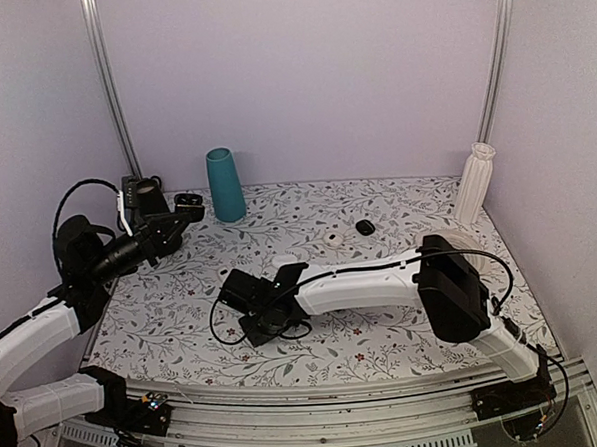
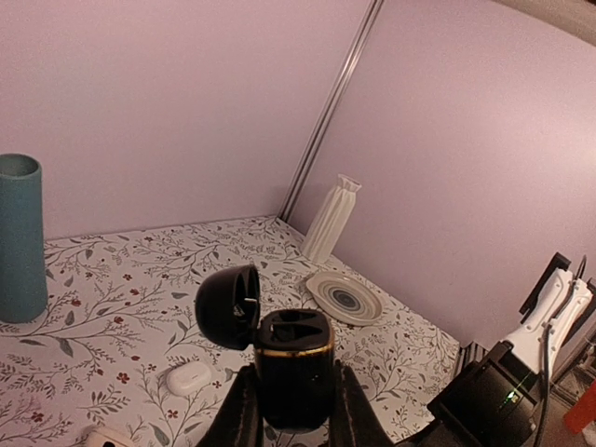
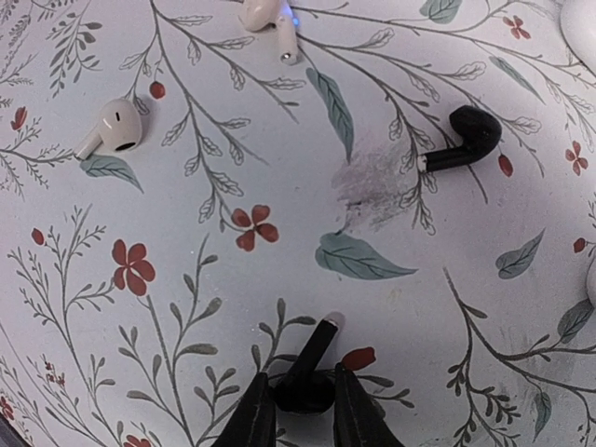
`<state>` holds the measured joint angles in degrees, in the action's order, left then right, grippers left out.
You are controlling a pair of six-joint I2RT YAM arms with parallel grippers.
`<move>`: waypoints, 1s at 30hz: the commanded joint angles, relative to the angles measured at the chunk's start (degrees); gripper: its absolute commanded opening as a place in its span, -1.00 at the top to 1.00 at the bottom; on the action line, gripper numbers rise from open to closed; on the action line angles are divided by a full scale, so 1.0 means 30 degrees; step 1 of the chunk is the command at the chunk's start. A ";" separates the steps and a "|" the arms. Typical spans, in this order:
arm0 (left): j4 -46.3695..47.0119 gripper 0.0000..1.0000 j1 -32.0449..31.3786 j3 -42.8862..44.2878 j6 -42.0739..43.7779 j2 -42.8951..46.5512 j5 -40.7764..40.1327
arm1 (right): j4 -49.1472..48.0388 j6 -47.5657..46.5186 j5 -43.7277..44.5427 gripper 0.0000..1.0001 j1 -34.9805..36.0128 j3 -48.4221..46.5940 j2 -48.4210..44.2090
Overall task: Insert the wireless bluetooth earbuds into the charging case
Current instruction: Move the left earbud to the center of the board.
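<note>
The charging case (image 2: 294, 358) is a small black box with a gold band, its round lid (image 2: 228, 307) hinged open to the left. My left gripper (image 2: 294, 396) is shut on its lower body and holds it above the table, at the back left in the top view (image 1: 185, 202). Both sockets look empty. One black earbud (image 3: 312, 363) lies on the floral table with its stem pointing away. My right gripper (image 3: 300, 396) is closed on its head, low over the table (image 1: 267, 323). The other black earbud (image 3: 463, 138) lies loose at the upper right.
Two white earbuds (image 3: 114, 127) (image 3: 265, 14) lie on the table ahead of the right gripper. A white case (image 2: 189, 377), a striped plate (image 2: 345, 297), a white vase (image 1: 474, 182), a teal cup (image 1: 225, 184) and a black oval lump (image 1: 365, 226) stand around.
</note>
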<state>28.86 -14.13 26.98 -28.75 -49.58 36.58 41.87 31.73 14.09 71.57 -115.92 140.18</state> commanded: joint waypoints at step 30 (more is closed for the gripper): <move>0.1758 1.00 -0.5374 -0.0051 0.3454 -0.4563 -0.2290 | -0.8994 -0.7525 -0.3451 0.49 -0.1695 1.6787 -1.0310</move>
<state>31.03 -29.50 26.92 -19.90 -63.16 30.96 16.23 11.97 4.19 67.00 -68.31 111.85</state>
